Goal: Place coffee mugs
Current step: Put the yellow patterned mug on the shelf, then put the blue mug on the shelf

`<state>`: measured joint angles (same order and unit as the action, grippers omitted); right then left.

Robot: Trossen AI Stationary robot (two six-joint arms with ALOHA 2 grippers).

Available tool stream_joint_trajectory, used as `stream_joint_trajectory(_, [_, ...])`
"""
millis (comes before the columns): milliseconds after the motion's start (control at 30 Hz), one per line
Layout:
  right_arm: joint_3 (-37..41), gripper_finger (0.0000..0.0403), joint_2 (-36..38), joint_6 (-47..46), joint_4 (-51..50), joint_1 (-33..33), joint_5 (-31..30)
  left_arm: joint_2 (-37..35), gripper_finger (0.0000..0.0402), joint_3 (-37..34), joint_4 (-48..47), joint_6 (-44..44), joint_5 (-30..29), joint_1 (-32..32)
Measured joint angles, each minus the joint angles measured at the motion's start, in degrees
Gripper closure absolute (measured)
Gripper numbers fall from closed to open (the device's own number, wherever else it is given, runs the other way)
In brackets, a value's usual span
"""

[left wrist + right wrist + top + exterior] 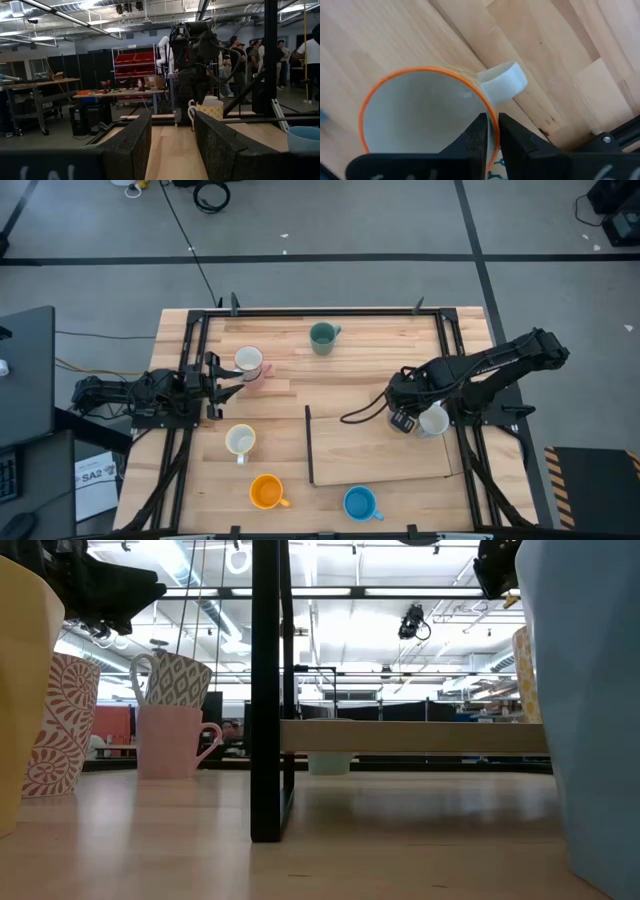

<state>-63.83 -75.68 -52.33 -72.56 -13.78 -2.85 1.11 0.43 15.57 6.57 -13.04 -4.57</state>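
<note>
While the left gripper waits with fingers spread near a white mug stacked on a pink one, the right gripper pinches the rim (orange-edged) of a white mug directly beneath it, upright on the raised wooden shelf.

My right arm reaches in from the right edge of the table, elbow raised, forearm slanting toward the table's middle and wrist bent downward. My right gripper points down, its 2 fingers close together with only a narrow gap, straddling the rim of a white mug with an orange-edged rim. My left arm lies low along the left edge of the table, stretched level toward the middle. My left gripper has its 2 fingers parted, with nothing between them.
</note>
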Motion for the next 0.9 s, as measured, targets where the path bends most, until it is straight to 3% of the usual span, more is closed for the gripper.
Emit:
stream_joint_trajectory(233, [0.0,0.0325,0.0,0.0,0.0,0.0,-0.1,0.0,0.0246,0.0,0.0,0.0,0.0,0.0])
stream_joint_trajectory(900, [0.0,0.0204,0.0,0.0,0.1,0.0,-0.1,0.0,0.0246,0.0,0.0,0.0,0.0,0.0])
